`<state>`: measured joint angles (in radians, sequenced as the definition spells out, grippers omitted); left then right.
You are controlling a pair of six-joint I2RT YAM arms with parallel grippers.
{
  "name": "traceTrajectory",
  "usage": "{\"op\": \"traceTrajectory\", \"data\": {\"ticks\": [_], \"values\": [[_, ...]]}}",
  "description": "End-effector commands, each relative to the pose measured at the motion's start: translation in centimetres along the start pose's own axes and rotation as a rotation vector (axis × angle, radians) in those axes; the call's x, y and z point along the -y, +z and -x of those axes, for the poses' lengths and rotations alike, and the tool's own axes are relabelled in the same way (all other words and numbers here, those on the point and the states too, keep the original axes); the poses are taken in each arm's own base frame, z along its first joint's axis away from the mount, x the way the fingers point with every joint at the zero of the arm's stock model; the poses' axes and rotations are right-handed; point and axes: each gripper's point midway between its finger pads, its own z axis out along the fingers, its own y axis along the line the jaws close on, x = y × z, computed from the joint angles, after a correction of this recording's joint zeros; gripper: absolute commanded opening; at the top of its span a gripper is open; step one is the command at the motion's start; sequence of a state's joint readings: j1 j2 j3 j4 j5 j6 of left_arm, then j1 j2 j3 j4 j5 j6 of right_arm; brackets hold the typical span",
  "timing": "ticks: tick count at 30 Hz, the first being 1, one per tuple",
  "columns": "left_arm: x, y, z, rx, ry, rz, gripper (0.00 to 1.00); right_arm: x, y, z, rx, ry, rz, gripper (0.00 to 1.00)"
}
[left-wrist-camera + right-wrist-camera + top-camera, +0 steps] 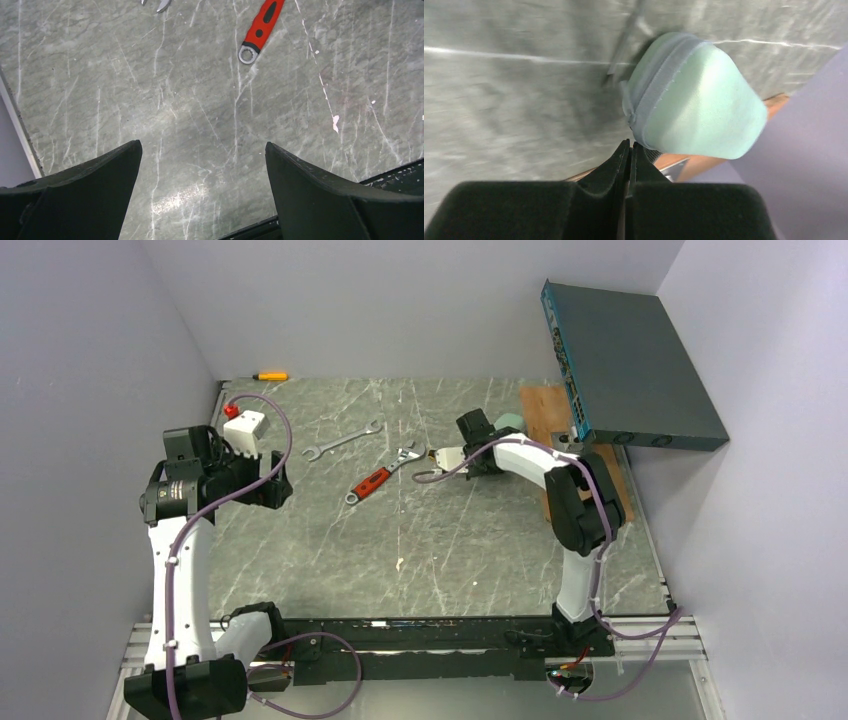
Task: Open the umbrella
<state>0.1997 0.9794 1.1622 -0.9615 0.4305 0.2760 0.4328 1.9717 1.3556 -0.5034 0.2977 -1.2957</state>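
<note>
The umbrella, pale mint-green with a grey band, lies at the table's far right, by a wooden board; its edge also shows in the top view (509, 421). My right gripper (629, 146) is shut, jaws pressed flat together with nothing visible between them, its tip just below the umbrella's grey band; in the top view it (488, 430) sits right beside the umbrella. My left gripper (202, 150) is open and empty, hovering over bare marble at the left (276, 486).
A red-handled adjustable wrench (380, 476) (260, 25) and a silver spanner (342, 439) lie mid-table. A yellow screwdriver (270, 376) sits far left. A wooden board (545, 405) and a dark blue-grey unit (630, 365) stand far right.
</note>
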Motion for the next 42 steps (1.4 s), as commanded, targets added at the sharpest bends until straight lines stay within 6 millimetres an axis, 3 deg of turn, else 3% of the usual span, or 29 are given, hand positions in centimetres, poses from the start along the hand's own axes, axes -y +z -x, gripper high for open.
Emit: {"op": "traceTrajectory", "data": {"ticks": [1,5,7,11,14,21,24,27,28,30,31,32,35,38,42], "values": [[0.9,-1.2,1.4,0.053,0.037,-0.033,1.0,-5.0,-4.1,0.6,0.071,0.169,0.134,0.0],[1.1,-1.3,1.0,0.052,0.04,-0.032,1.0,-10.9,-7.3,1.5,0.116,0.151,0.228,0.0],[1.3,-1.3,0.7,0.049,0.04,-0.04,1.0,-12.7,-8.8,2.9,0.159,0.141,0.249,0.0],[1.6,-1.1,0.1,0.038,0.031,-0.056,1.0,-14.7,-10.7,7.3,0.25,0.13,0.277,0.0],[1.7,-1.2,-0.4,0.026,0.008,-0.056,1.0,-15.4,-11.8,12.1,0.308,0.105,0.288,0.0],[0.8,-1.6,-0.6,0.021,-0.137,-0.044,1.0,-14.4,-13.7,23.4,0.429,0.137,0.283,0.0],[-0.4,-2.6,0.7,0.087,-0.219,-0.041,1.0,-11.8,-15.0,28.4,0.522,0.252,0.302,0.0],[-1.4,-3.0,2.2,0.121,-0.278,-0.023,1.0,-8.9,-16.8,30.8,0.578,0.332,0.33,0.15],[-1.5,-2.9,2.4,0.12,-0.284,-0.029,1.0,-8.0,-17.2,30.6,0.587,0.357,0.331,0.26],[-1.6,-2.6,2.3,0.113,-0.289,-0.037,1.0,-7.1,-17.5,29.3,0.58,0.386,0.343,0.62],[-1.7,-2.4,2.0,0.106,-0.295,-0.034,1.0,-6.9,-17.4,28.2,0.568,0.406,0.347,0.75],[-1.9,-2.1,1.7,0.104,-0.303,-0.029,1.0,-6.7,-17.6,27.0,0.561,0.429,0.349,0.82],[-1.6,-1.1,0.7,0.112,-0.325,-0.044,1.0,-7.6,-17.2,22.9,0.513,0.501,0.353,0.95],[-1.3,-0.4,0.5,0.153,-0.342,-0.067,1.0,-10.2,-16.9,20.0,0.43,0.547,0.347,0.99],[-0.4,0.0,0.8,0.233,-0.323,-0.118,1.0,-13.5,-16.7,17.8,0.388,0.59,0.351,0.94]]}}
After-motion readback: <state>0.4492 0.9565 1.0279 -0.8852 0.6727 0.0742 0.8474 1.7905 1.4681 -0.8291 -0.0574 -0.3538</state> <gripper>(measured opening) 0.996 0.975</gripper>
